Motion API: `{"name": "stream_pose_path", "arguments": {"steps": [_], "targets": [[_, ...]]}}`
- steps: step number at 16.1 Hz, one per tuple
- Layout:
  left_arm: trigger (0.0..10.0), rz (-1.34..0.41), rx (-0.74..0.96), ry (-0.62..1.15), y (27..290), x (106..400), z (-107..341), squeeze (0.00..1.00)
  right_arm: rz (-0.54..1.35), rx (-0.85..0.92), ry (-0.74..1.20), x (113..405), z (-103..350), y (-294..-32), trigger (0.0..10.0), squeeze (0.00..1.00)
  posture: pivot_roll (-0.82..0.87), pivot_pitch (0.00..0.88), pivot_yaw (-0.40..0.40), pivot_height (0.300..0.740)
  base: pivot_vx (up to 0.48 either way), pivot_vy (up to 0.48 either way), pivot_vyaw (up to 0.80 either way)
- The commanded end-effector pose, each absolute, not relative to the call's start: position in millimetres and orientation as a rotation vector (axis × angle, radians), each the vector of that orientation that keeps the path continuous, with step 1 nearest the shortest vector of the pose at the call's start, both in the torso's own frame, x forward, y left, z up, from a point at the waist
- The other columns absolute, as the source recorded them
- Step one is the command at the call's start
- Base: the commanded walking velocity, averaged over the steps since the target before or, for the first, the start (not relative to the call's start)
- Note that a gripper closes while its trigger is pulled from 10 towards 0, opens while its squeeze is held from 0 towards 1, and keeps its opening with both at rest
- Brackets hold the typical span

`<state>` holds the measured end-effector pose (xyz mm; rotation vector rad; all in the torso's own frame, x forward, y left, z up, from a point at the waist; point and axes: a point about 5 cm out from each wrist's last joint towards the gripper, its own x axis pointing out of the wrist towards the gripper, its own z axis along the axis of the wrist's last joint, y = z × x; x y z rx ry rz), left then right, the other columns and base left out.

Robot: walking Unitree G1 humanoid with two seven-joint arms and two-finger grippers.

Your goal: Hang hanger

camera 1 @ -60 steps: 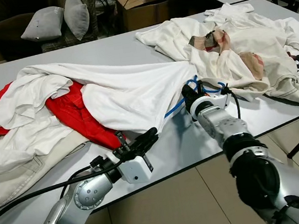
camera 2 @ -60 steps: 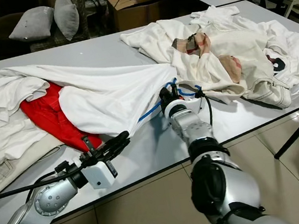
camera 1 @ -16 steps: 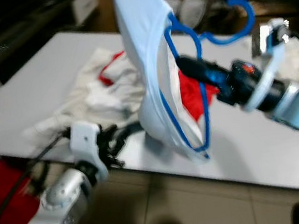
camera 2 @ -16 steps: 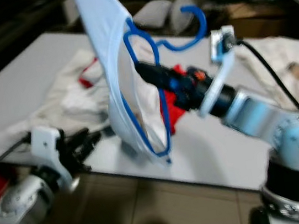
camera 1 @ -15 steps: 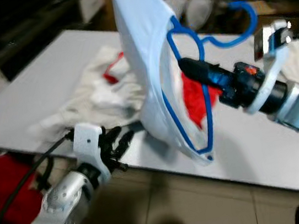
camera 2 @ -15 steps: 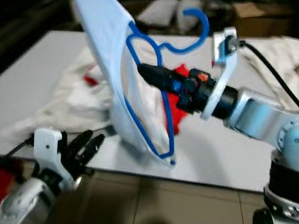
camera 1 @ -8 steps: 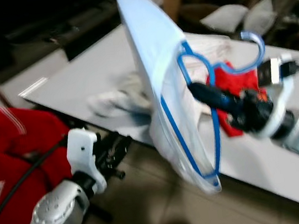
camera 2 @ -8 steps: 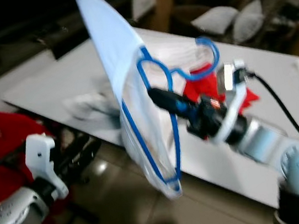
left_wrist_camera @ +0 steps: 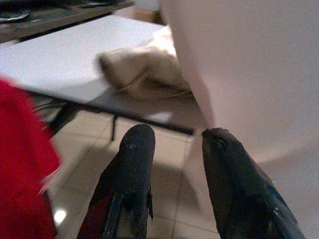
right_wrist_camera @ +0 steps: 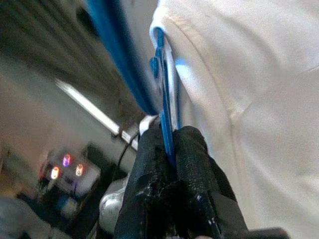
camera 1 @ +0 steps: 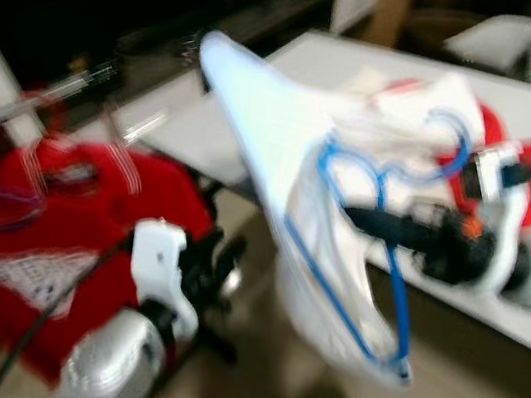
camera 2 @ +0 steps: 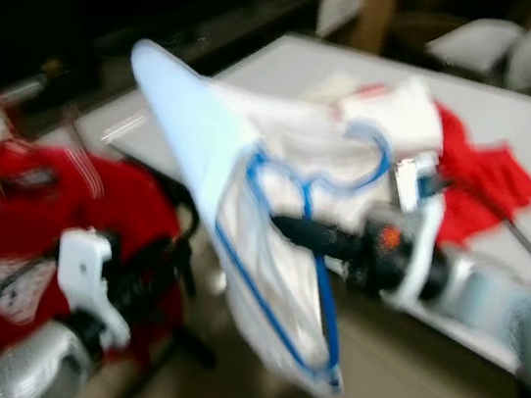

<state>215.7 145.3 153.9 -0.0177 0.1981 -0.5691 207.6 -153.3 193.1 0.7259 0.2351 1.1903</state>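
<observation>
Right end effector [right_wrist_camera: 169, 149] clamped on blue hanger [camera 1: 387, 241] with white garment [camera 1: 286, 166], red clothes [camera 1: 42, 230] on rail beside.

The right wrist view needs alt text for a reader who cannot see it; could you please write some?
The right tool is shut on the thin blue hanger, its two black fingers pinching the plastic. A white garment drapes over the hanger beside them, and the background is blurred.

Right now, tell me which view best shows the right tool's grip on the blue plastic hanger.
Right wrist view: the right tool pinches the blue plastic hanger up close. Both eye views show it blurred.
</observation>
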Motion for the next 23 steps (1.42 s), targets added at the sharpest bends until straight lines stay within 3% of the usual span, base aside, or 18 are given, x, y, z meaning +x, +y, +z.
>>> {"name": "stream_pose_path", "arguments": {"steps": [1, 23], "targets": [[10.0, -0.575, -0.016, 0.195, 144.7, 215.9, 155.1, 0.00, 1.217, 0.679, 0.197, 206.0, 199.9, -153.6, 10.0, 0.00, 0.12, 0.000, -0.045, 0.740, 0.000, 0.000, 0.79], [10.0, -0.600, -0.035, 0.201, 131.5, 211.5, 149.3, 0.00, 1.233, 0.631, 0.195, 200.7, 195.2, -168.1, 10.0, 0.00, 0.10, 0.002, -0.066, 0.740, 0.000, 0.000, 0.79]]}}
